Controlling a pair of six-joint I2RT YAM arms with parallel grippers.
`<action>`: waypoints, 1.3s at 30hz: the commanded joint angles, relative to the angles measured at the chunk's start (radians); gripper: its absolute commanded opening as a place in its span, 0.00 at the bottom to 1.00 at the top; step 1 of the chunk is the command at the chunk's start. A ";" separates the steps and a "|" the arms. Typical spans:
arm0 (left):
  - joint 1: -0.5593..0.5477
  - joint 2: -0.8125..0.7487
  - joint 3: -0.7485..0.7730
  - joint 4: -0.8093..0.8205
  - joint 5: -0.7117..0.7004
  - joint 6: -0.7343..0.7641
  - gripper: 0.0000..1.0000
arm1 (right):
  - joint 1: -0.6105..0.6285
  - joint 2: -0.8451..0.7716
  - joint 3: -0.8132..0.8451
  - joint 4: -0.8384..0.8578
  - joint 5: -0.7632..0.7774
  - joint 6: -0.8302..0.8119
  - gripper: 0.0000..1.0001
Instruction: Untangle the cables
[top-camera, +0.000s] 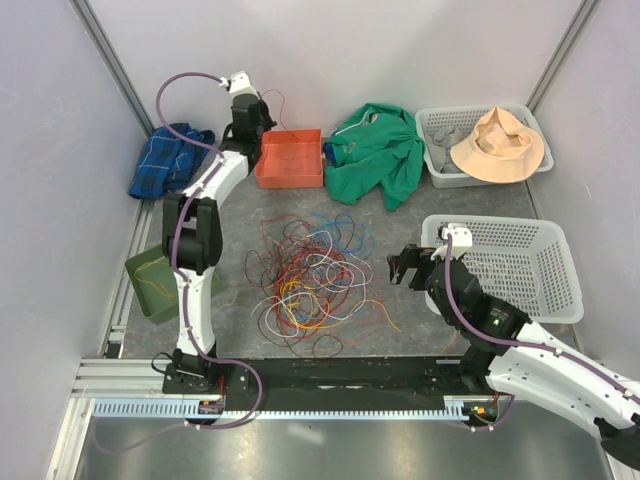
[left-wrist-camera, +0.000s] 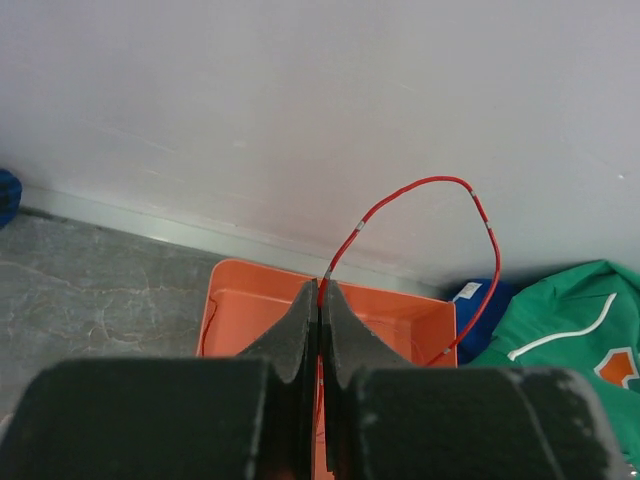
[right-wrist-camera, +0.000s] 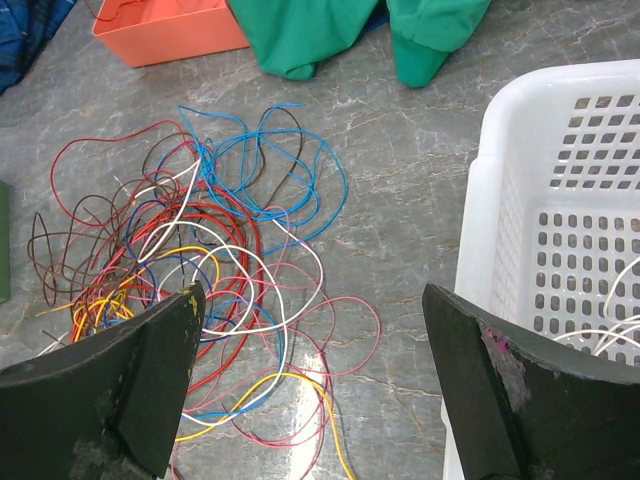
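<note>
Over the orange bin at the far side of the table, the left gripper is pinched tight on one red wire, which arches up from the jaws and curves down toward the bin's right wall, beside the green cloth. The rest of the cables lie in a loose heap at mid-table, well apart from the bin. The right gripper hangs spread wide and holding nothing, between the heap and the white basket. The step in hand looks like dropping the freed wire into the bin. To do it well, the left arm should come lower and shift so the whole arch hangs over the bin floor, because a springy loop let go from this height could flop over the wall onto the cloth. The jaws should then part fully and lift straight up, so the wire does not drag out on a finger. Where the wire's lower end sits, inside the bin or across its wall, I cannot tell. The stretch below the jaws is hidden by the fingers. The top view is too coarse to show whether the bin already holds other wires. A few pale strands show in the basket, cut off at the frame edge.
</note>
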 joint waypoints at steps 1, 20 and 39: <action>-0.071 0.078 0.122 -0.008 -0.099 0.234 0.02 | 0.000 -0.009 -0.007 0.025 0.023 -0.001 0.98; -0.092 0.149 0.296 -0.557 -0.064 0.059 0.81 | 0.000 -0.055 -0.019 0.013 -0.034 0.024 0.98; -0.055 -0.168 0.123 -0.915 0.403 -0.255 1.00 | 0.000 -0.127 -0.052 -0.001 -0.126 0.055 0.98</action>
